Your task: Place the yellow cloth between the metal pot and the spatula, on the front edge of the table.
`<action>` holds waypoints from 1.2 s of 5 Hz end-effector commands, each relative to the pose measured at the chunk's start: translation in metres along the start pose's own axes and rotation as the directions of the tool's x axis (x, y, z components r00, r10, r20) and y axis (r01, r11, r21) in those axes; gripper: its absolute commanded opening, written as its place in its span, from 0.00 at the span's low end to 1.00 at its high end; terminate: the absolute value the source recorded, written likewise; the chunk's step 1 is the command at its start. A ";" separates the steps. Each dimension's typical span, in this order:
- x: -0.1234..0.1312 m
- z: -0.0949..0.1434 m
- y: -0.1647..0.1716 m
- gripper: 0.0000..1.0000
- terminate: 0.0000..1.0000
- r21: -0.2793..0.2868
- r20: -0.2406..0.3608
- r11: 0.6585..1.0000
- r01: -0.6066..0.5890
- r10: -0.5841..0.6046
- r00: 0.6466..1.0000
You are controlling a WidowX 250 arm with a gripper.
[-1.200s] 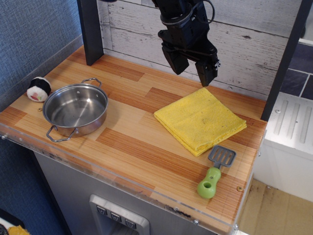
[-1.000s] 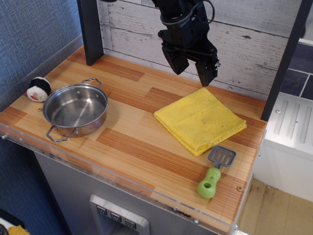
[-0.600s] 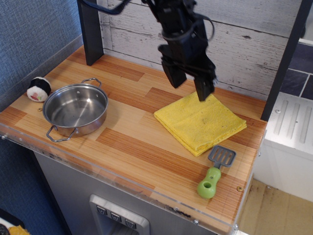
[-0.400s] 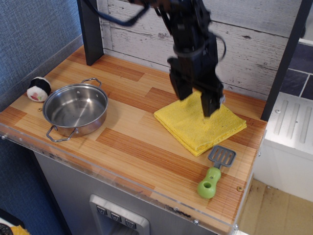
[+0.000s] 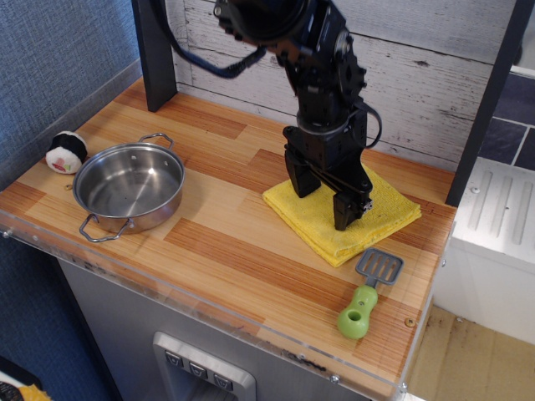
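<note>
The folded yellow cloth lies flat at the right rear of the wooden table. My black gripper is open, with both fingertips down on the cloth's middle; the arm hides part of the cloth. The shiny metal pot with two wire handles sits at the left front. The spatula, grey slotted blade and lime-green handle, lies at the right front, just in front of the cloth's near corner.
A small black, white and pink toy sits at the table's left edge beside the pot. A dark post stands at the back left against the white plank wall. A clear plastic strip runs along the front edge.
The gripper has come down and forward from above the cloth's far corner onto the cloth's middle, still open. The cloth, pot and spatula have not moved.
</note>
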State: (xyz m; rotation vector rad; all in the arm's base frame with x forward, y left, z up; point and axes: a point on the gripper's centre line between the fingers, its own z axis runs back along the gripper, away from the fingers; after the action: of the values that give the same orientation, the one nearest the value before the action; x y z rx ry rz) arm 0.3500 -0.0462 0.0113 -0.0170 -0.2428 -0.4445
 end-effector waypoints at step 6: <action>-0.114 0.031 0.022 1.00 0.00 0.044 -0.106 0.999 0.017 -0.012 0.994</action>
State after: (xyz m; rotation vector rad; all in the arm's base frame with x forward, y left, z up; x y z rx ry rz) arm 0.2479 0.0215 0.0077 0.0376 -0.1212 -0.4525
